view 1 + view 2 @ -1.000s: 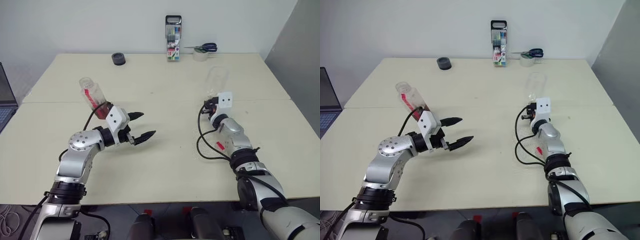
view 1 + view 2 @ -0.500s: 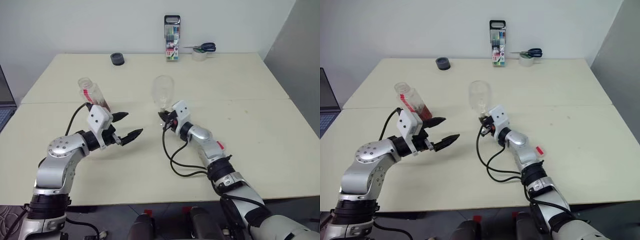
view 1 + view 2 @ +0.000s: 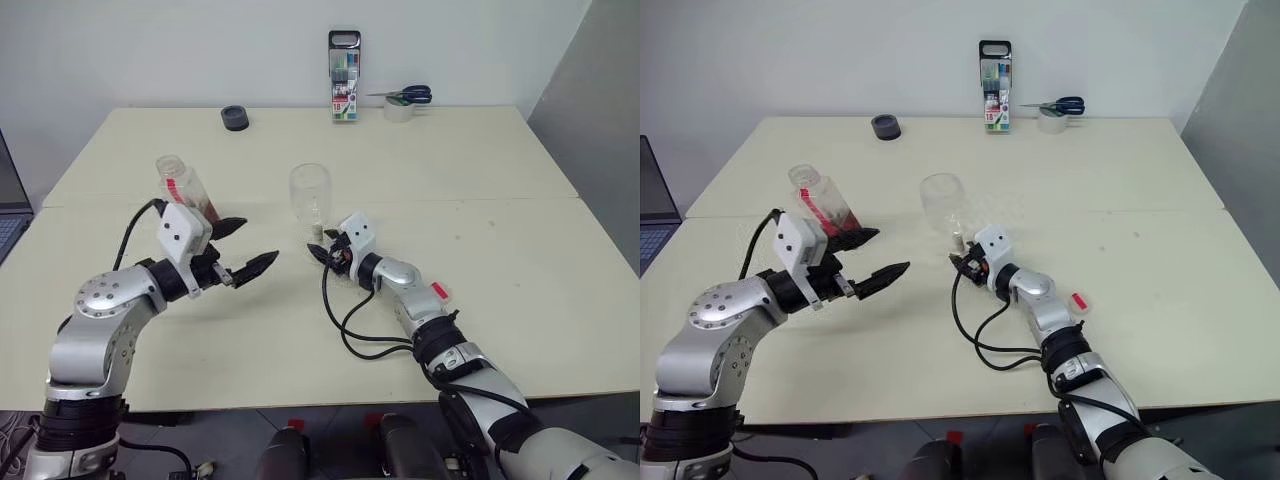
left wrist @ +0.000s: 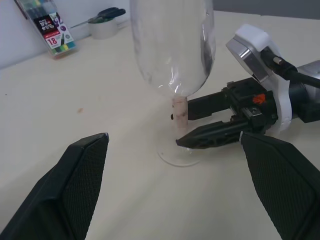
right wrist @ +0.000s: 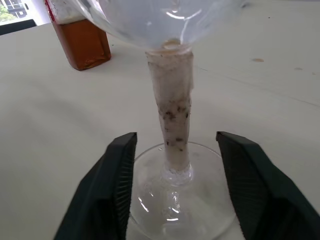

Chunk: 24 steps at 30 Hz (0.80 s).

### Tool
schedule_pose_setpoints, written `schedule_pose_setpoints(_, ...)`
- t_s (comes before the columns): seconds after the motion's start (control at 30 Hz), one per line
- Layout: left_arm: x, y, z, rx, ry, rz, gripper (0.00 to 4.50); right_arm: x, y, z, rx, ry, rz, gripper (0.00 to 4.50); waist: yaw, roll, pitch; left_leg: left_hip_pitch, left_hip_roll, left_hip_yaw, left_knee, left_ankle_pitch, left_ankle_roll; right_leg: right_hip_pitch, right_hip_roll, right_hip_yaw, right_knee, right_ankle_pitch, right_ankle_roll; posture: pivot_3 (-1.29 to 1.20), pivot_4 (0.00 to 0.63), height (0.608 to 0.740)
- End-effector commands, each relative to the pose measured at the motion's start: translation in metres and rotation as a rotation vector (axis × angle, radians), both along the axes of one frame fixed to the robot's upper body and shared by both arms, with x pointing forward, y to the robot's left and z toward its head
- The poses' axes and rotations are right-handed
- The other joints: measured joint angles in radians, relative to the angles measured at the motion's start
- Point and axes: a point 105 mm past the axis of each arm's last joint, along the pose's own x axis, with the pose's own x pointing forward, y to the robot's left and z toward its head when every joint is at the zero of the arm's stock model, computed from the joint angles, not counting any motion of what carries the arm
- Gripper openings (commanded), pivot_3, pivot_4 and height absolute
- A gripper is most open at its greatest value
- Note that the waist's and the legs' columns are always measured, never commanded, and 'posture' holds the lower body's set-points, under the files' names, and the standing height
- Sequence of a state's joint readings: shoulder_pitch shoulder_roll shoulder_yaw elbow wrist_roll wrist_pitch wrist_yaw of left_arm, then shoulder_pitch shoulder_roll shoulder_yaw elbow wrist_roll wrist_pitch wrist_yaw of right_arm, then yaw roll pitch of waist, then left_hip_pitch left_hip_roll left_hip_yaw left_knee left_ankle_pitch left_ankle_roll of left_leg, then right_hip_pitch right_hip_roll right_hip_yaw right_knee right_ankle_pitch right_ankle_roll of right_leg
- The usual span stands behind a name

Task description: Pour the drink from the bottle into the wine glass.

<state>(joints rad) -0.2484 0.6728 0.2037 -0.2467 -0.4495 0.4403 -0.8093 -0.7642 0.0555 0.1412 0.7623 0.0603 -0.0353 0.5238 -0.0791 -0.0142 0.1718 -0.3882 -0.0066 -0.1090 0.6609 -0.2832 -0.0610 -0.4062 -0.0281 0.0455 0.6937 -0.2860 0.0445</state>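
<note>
Left eye view: the clear stemmed wine glass with a rounded bowl (image 3: 311, 195) stands upright near the table's middle, and the small clear plastic bottle with a red label strip and reddish-brown drink (image 3: 184, 191) stands upright, leaning slightly, well to its left. The bottle lies just beyond and beside the left gripper (image 3: 243, 246), so the left arm is much the nearer one for picking it up; its long axis runs vertically, across the level-pointing fingers. The left gripper's black fingers are spread wide, holding nothing, not touching the bottle. Right wrist view: the right gripper (image 5: 175, 170) straddles the glass stem just above the round foot, fingers parted with a visible gap either side of the stem, so no grip on it. No cap is visible on the bottle. Judgement: glass is placed; next step is reaching for the bottle.
</note>
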Motion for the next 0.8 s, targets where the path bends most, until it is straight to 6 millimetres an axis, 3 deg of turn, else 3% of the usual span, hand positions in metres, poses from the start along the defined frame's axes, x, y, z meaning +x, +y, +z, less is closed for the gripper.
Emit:
schedule_pose_setpoints(0.03, -0.001, -0.007, 0.025, -0.004, -0.094, -0.017, 4.5, 0.0, 0.004, 0.014, 0.022, -0.047, 0.022, 4.24, 0.0, 0.0, 0.0, 0.0, 0.0, 0.0, 0.0, 0.0, 0.0, 0.0, 0.0, 0.0, 0.0, 0.0, 0.0, 0.0, 0.15, 0.74)
schedule_pose_setpoints(0.07, -0.001, -0.008, 0.026, -0.007, -0.097, -0.019, 4.5, 0.0, 0.004, 0.015, 0.023, -0.047, 0.023, 4.44, -0.001, 0.0, 0.0, 0.0, 0.0, 0.0, 0.0, 0.0, 0.0, 0.0, 0.0, 0.0, 0.0, 0.0, 0.0, 0.0, 0.15, 0.74)
schedule_pose_setpoints(0.5, 0.004, -0.01, 0.039, -0.06, -0.137, -0.005, 4.5, -0.003, -0.008, 0.018, 0.011, -0.075, 0.027, 4.44, -0.003, 0.0, 0.0, 0.0, 0.0, 0.0, 0.0, 0.0, 0.0, 0.0, 0.0, 0.0, 0.0, 0.0, 0.0, 0.0, 0.15, 0.74)
schedule_pose_setpoints(0.8, 0.008, -0.015, 0.045, -0.108, -0.145, 0.012, 4.5, -0.012, -0.035, 0.015, -0.062, -0.103, 0.01, 4.44, -0.002, 0.0, 0.0, 0.0, 0.0, 0.0, 0.0, 0.0, 0.0, 0.0, 0.0, 0.0, 0.0, 0.0, 0.0, 0.0, 0.15, 0.74)
